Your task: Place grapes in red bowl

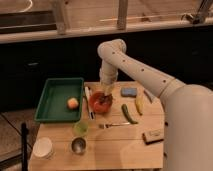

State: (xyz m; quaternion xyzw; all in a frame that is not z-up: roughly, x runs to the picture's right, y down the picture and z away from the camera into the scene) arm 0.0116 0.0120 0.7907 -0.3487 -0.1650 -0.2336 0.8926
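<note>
The red bowl (98,104) stands on the wooden table (120,150), just right of the green tray. My gripper (105,96) reaches straight down from the arm above the bowl's right half. A small dark mass, the grapes (104,102), shows inside the bowl right under the gripper. The gripper partly hides them, and I cannot tell whether it still holds them.
The green tray (55,102) holds a yellow-orange apple (73,103). A green cup (80,128), a metal cup (78,145) and a white bowl (42,147) stand at the front left. A blue sponge (129,92), a banana (139,104), a green vegetable (128,114), a fork (112,125) and a wrapped bar (152,135) lie to the right.
</note>
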